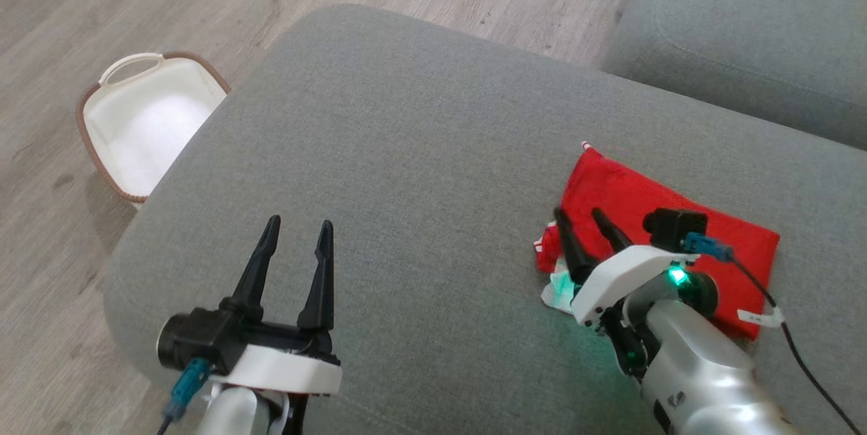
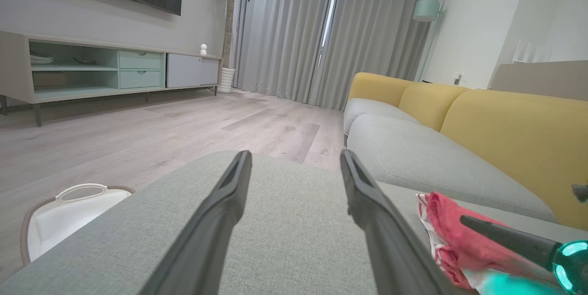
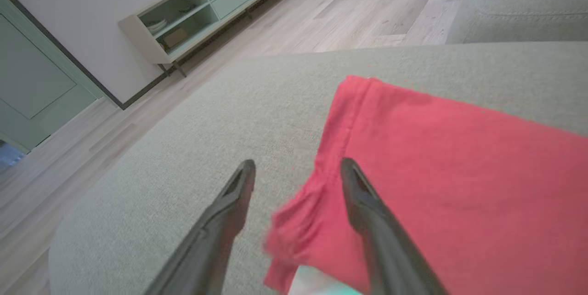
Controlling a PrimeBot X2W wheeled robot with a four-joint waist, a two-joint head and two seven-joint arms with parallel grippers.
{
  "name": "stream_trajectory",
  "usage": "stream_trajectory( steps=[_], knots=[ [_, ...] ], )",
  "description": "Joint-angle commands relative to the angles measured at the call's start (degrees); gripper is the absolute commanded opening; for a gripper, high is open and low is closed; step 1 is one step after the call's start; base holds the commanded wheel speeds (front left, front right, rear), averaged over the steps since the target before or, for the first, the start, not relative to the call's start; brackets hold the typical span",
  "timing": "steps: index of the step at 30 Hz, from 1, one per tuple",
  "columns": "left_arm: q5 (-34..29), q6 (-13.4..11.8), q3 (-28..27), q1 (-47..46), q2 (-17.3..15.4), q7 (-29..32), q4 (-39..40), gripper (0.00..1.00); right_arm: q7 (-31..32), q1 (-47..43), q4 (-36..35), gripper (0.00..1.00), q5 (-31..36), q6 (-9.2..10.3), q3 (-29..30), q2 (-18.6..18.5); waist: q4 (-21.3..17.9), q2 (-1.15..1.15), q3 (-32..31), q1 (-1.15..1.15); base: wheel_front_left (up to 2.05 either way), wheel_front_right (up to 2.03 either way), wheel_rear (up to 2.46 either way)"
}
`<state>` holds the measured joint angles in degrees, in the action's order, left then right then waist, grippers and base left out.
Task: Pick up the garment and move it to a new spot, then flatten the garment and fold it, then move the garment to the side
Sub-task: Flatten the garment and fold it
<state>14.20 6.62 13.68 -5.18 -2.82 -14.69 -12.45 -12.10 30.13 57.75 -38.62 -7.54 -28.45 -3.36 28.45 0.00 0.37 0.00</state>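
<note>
The red garment [image 1: 650, 211] lies folded on the right part of the grey ottoman [image 1: 406, 150]. The right pincer [image 1: 578, 213] is wide, astride its edge; the left pincer [image 1: 300, 222] is wide, empty. Moving it aside seems in hand: next, pinch all layers together

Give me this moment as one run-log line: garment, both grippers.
garment red, looks folded, on grey ottoman | left gripper open over bare ottoman | right gripper open, straddling garment edge, contact unclear
</note>
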Motion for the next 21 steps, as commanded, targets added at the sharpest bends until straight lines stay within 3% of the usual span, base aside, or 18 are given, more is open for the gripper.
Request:
stream_trajectory(
  steps=[1, 6, 10, 14, 21],
  knots=[
    [0.0, 0.14, -1.2, -3.29, -0.09, -0.3, 1.63, 1.0, -0.86, 2.74, -1.07, 1.0, -1.06, 0.05, -1.79, 0.47, -0.25, 0.0, 0.02, 0.0, 0.0, 0.0, 0.0],
    [-0.48, 0.13, -1.47, -3.52, -0.23, -0.3, 1.31, 1.0, -2.2, 4.85, 0.24, 1.0, -2.87, 0.05, -2.25, 0.48, -2.94, 0.0, -0.72, 0.0, 0.0, 0.0, 0.0],
    [-0.75, 0.07, -1.94, -3.56, -0.28, -0.3, 1.39, 1.0, -2.82, 7.22, 1.09, 1.0, 0.54, 0.05, 0.24, 0.41, -6.49, 0.0, -1.69, 0.0, 0.0, 0.0, 0.0],
    [-0.83, -0.13, -2.89, -3.34, -0.31, -0.3, 1.82, 1.0, -2.87, 6.07, -5.44, 1.0, 8.59, 0.05, 6.26, -2.11, -10.72, 0.0, -2.42, 0.0, 0.0, 0.0, 0.0],
    [-0.67, -0.33, -5.39, -2.86, -0.29, -0.3, 1.65, 1.0, -2.88, -4.35, -20.34, 1.0, 21.16, 0.05, 16.15, -4.54, -16.8, 0.0, -3.07, 0.0, 0.0, 0.0, 0.0]
  ],
)
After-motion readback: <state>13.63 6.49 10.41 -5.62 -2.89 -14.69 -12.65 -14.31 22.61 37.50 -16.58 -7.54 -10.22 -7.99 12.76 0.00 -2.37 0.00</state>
